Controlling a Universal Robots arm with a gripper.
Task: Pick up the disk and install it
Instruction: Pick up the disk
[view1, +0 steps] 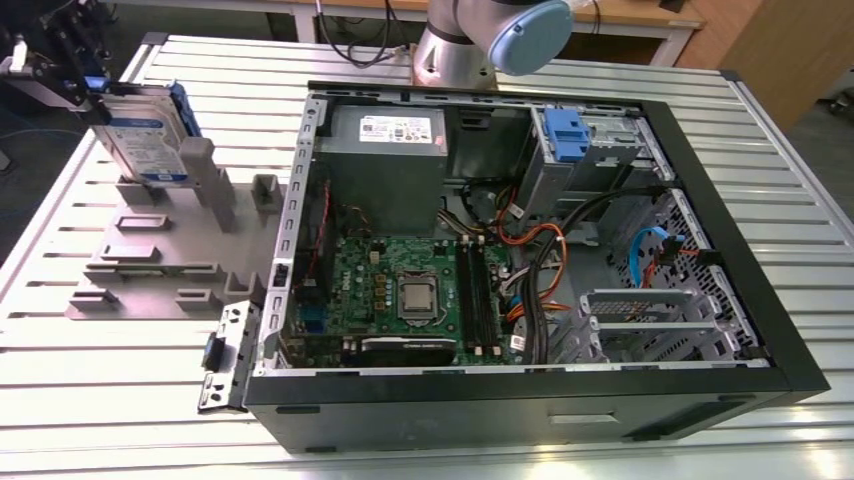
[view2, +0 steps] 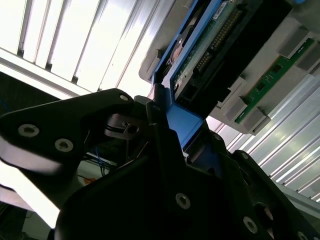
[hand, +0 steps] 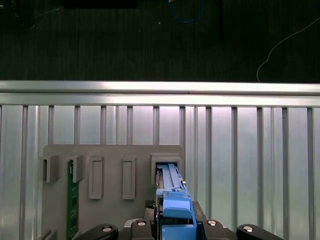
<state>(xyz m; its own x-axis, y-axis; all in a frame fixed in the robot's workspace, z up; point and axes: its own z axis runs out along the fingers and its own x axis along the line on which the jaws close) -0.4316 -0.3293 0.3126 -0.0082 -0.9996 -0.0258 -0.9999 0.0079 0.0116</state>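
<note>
Disk stands on edge at the far corner of a grey holder plate, on the exterior view's left, well apart from the open computer case. Its lower end is at one of the plate's upright slots; whether it rests in the slot or hangs just above it cannot be told. The gripper is pinching the disk by its blue side rail, with the black fingers pressed against the plastic on both sides. In the second wrist view the disk's green circuit board faces the camera. A green memory stick stands in another slot of the same plate, with two bare slots between it and the disk. The plate lies on a ribbed metal table. Inside the case, a grey power supply box sits at the far side, and a blue clip stands in the bay beside it. Orange, black and blue cables cross the space between the green main board and a metal bracket on the exterior view's right. The arm's base rises behind the case.
</note>
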